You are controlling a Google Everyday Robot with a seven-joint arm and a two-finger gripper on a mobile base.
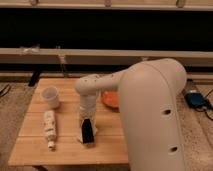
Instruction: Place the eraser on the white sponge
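Note:
My gripper (87, 129) hangs from the wrist at the middle of the wooden table (65, 147), pointing down. The black eraser (88, 133) is directly under it, a dark upright-looking block just above the tabletop. A pale off-white edge beside and below the eraser looks like the white sponge (94, 132); most of it is hidden by the eraser and gripper. I cannot tell whether the eraser rests on the sponge or is held just above it.
A white cup (50, 96) stands at the table's left back. A long white bottle (49, 127) lies at the left front. An orange bowl (110, 99) sits behind the gripper, partly hidden by my large white arm (155, 115), which covers the table's right side.

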